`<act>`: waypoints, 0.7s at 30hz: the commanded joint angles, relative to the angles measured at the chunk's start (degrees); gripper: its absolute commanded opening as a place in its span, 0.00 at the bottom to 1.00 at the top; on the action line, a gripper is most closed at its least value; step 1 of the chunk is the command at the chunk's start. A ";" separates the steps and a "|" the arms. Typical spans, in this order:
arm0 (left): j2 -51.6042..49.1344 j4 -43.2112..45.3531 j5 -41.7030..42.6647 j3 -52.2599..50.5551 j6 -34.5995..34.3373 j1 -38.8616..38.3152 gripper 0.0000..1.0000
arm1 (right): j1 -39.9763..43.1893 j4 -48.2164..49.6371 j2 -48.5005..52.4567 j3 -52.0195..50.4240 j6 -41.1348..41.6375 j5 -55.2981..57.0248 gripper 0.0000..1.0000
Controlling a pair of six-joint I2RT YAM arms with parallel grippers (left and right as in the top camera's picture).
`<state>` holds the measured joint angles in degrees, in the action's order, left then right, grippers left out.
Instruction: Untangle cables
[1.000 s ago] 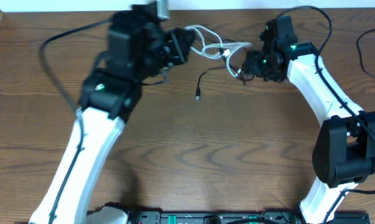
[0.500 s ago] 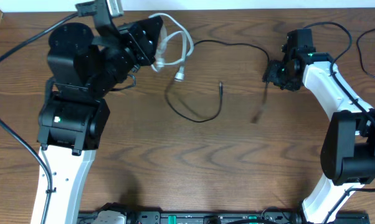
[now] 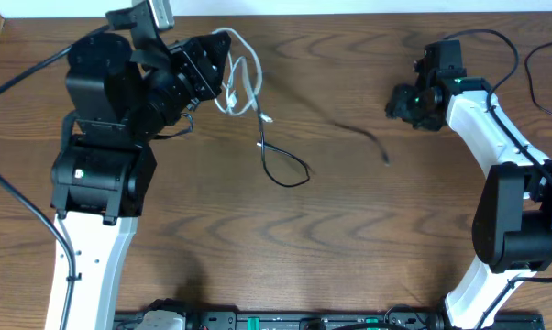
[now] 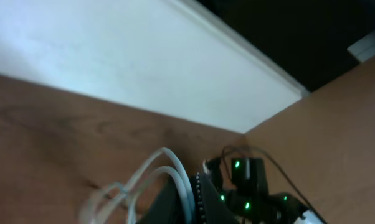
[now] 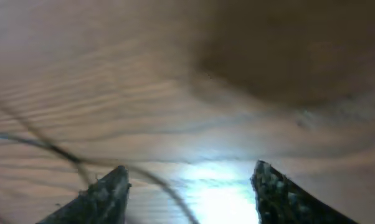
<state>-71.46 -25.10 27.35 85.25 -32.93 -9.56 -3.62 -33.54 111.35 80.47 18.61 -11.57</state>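
My left gripper [image 3: 223,73] is shut on the white cable [image 3: 239,78], whose loops hang off its tip at the table's upper left. In the left wrist view the white cable [image 4: 186,186] runs between the dark fingers of the left gripper [image 4: 190,194]. The black cable [image 3: 285,182] drops from the white loops into a small loop on the table; its blurred free end [image 3: 372,139] lies mid-table. My right gripper [image 3: 400,103] stands open at the upper right with nothing in it. In the right wrist view, a blurred black cable [image 5: 81,163] crosses near the left finger of the right gripper [image 5: 190,186].
A thick black robot wire [image 3: 533,78] loops near the right edge. A black strip of equipment [image 3: 285,321] lines the front edge. A white wall [image 4: 113,68] borders the table's far side.
The arms have drawn apart from the top middle. The left gripper carried the white cable left. The black cable left the right gripper, trailed left and contracted into a smaller loop.
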 commanded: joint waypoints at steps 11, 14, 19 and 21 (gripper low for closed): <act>-9.70 -0.98 9.35 0.24 2.01 -2.91 0.08 | -4.85 2.75 -0.76 7.80 -24.44 -50.69 0.70; -10.71 1.05 9.31 0.24 -0.92 -2.89 0.08 | -7.37 3.37 -0.76 7.80 -25.16 -51.49 0.70; -10.78 8.17 9.33 0.26 -7.34 -1.95 0.08 | -13.44 3.63 -0.74 7.78 -25.14 -42.93 0.69; -10.78 10.36 9.31 0.26 -10.23 -1.20 0.08 | -15.67 4.79 -0.72 7.76 -25.11 -42.77 0.69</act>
<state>-82.74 -16.49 35.90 85.19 -37.71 -11.92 -16.51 -29.54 111.35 87.39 -4.80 -55.18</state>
